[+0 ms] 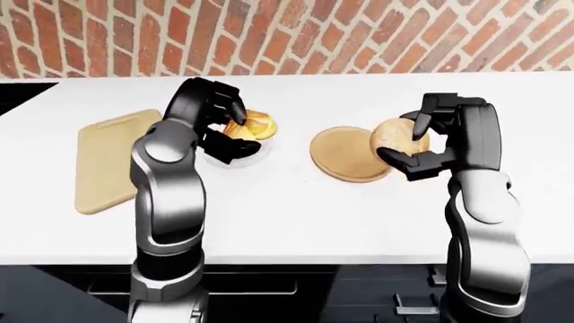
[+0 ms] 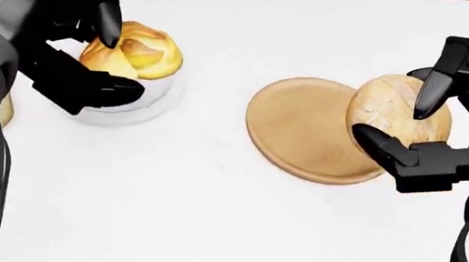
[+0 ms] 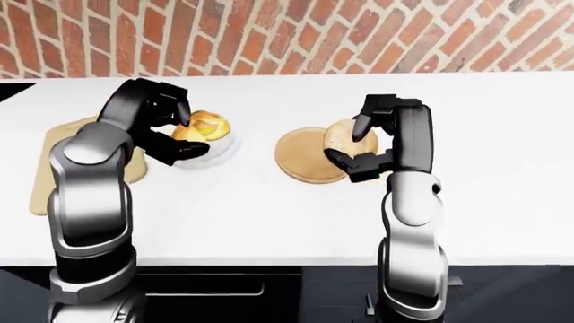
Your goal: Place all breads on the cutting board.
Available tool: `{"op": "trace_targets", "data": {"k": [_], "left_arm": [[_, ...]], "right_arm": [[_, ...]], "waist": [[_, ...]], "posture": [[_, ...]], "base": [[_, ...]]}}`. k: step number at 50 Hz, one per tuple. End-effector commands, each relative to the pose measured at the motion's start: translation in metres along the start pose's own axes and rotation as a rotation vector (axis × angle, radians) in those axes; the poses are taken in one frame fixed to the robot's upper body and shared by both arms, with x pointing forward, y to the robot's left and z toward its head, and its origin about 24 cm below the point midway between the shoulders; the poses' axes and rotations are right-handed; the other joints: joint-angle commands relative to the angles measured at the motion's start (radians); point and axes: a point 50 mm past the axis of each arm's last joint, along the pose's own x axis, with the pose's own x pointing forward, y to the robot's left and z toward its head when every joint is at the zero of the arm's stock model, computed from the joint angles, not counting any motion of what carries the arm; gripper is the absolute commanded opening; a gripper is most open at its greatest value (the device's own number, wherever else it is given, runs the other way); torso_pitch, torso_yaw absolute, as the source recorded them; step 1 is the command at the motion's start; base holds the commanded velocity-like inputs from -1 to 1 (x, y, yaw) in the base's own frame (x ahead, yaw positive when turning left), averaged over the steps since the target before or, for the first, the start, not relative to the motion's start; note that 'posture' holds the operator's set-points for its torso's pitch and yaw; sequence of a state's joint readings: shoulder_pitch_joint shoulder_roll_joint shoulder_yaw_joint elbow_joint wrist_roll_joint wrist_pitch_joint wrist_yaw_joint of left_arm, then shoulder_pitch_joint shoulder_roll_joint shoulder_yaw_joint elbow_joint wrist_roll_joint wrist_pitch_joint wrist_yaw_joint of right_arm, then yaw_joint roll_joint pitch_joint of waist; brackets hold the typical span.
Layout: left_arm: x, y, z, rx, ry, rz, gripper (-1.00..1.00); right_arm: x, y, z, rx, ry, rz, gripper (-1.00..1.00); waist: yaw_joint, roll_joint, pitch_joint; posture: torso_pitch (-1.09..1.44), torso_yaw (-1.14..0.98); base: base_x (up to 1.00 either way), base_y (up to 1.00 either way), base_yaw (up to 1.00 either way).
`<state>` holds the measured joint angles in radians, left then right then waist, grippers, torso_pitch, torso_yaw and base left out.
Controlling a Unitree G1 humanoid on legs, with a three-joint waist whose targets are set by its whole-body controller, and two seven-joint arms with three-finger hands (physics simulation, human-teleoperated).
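A golden knotted bread (image 2: 139, 52) is held above a clear shallow dish (image 2: 160, 103) on the white counter. My left hand (image 2: 111, 55) is closed round its left side, fingers on top and thumb beneath. A pale round roll (image 2: 384, 111) is at the right rim of a round wooden plate (image 2: 299, 126). My right hand (image 2: 395, 122) grips it from the right, fingers over the top and thumb under. The light wooden cutting board (image 1: 103, 161) lies at the left of the left-eye view, partly behind my left arm, with no bread on it.
A brick wall (image 1: 287, 33) runs along the top of the eye views behind the white counter (image 1: 296, 215). The counter's near edge is at the bottom, with dark cabinets (image 1: 314, 289) below it.
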<state>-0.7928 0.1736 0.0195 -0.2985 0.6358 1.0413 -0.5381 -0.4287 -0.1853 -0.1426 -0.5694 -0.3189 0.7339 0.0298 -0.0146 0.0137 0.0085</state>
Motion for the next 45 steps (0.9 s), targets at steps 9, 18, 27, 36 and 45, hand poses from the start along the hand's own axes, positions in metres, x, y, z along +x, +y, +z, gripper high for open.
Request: {"op": "trace_targets", "data": {"k": [9, 18, 27, 36, 45], "left_arm": [[-0.0081, 0.0093, 0.013, -0.001, -0.066, 0.037, -0.91], [-0.0092, 0.0104, 0.0133, 0.001, -0.068, 0.038, -0.92], [-0.0111, 0.0143, 0.019, -0.002, -0.079, 0.047, -0.89], [-0.0099, 0.0136, 0.0194, -0.006, -0.085, 0.042, -0.84], [-0.0074, 0.0131, 0.0214, -0.015, -0.096, 0.039, -0.89]], "right_arm": [[-0.0005, 0.0001, 0.0117, -0.014, -0.077, -0.015, -1.0], [-0.0019, 0.0001, 0.0128, -0.01, -0.078, -0.013, -1.0], [-0.0013, -0.0022, 0.0169, 0.003, -0.09, -0.017, -1.0], [0.0, -0.0017, 0.0154, 0.004, -0.089, -0.019, -1.0], [0.0, -0.0012, 0.0119, 0.005, -0.085, -0.022, -1.0]], "waist": [[-0.032, -0.082, -0.018], [-0.052, -0.005, -0.007], [-0.023, 0.014, 0.004], [-0.007, -0.048, 0.014], [-0.024, 0.062, 0.01]], "posture": [[0.0, 0.0], [0.0, 0.0], [0.0, 0.0], [0.0, 0.0], [0.0, 0.0]], "base": [[-0.47, 0.14, 0.0], [0.0, 0.61, 0.0], [0.0, 0.61, 0.0], [0.01, 0.57, 0.0], [0.23, 0.53, 0.0]]}}
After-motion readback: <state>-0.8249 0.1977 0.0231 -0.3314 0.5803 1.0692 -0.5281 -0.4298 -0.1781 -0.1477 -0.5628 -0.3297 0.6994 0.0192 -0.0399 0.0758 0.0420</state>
